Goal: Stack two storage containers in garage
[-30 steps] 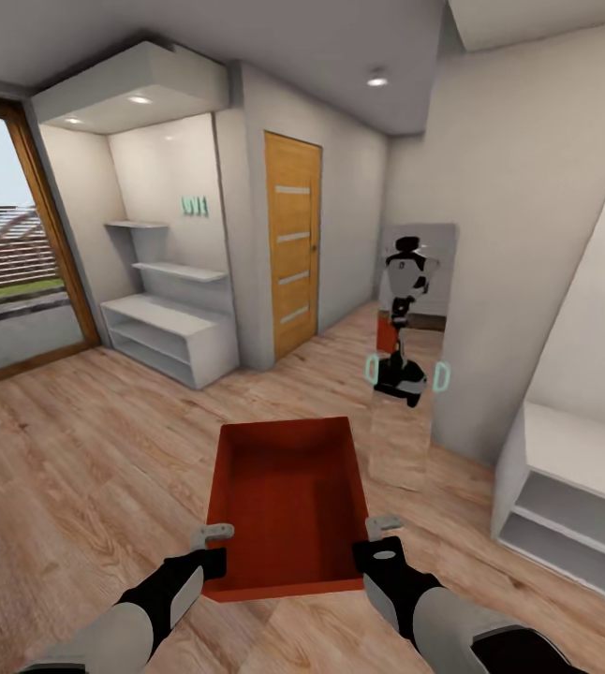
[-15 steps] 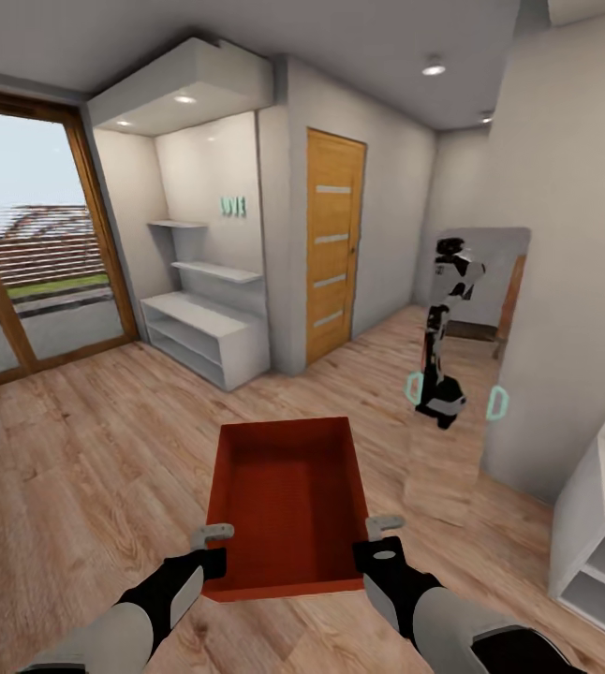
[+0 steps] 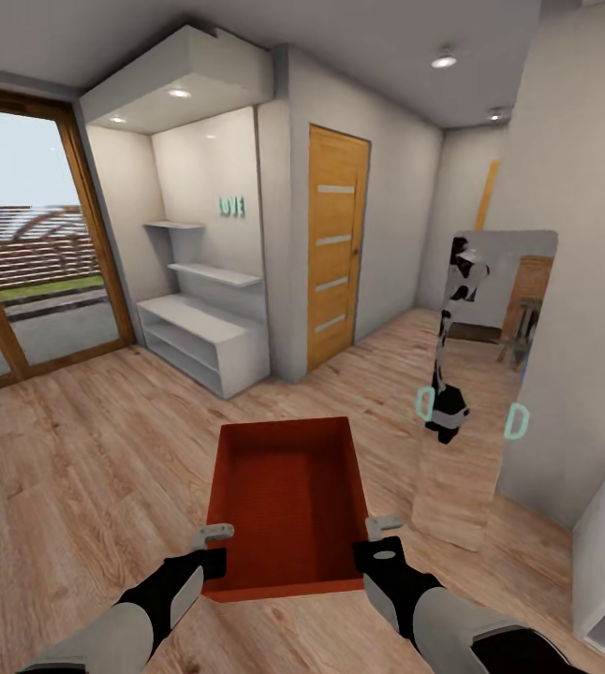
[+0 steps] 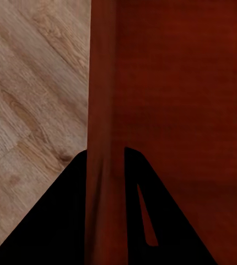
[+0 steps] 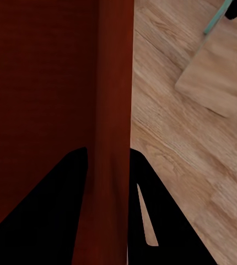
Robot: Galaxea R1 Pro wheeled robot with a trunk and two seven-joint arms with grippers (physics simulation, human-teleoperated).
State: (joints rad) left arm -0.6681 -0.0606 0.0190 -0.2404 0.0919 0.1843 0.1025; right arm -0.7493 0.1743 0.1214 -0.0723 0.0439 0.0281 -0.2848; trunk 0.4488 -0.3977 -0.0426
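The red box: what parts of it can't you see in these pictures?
- Storage container underside: head view, hidden by its own bottom.
- Far end: both wrist views, cut off by the picture edge.
- Rim under the left hand and right hand: covered by the fingers.

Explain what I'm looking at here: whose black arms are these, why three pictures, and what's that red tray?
These are simulator renders of a wheeled robot with two arms. The large picture comes from a camera on its head, looking down over both arms. The other two come from cameras near each gripper, looking along its two fingers.

The left gripper and the right gripper carry an empty red-orange rectangular storage container between them. Each wrist view shows a side wall of the box pinched between dark fingers. Nothing lies inside it.

Below is a light wood-plank floor. Ahead stand an orange-wood door, white shelves and a tall mirror reflecting the robot itself.
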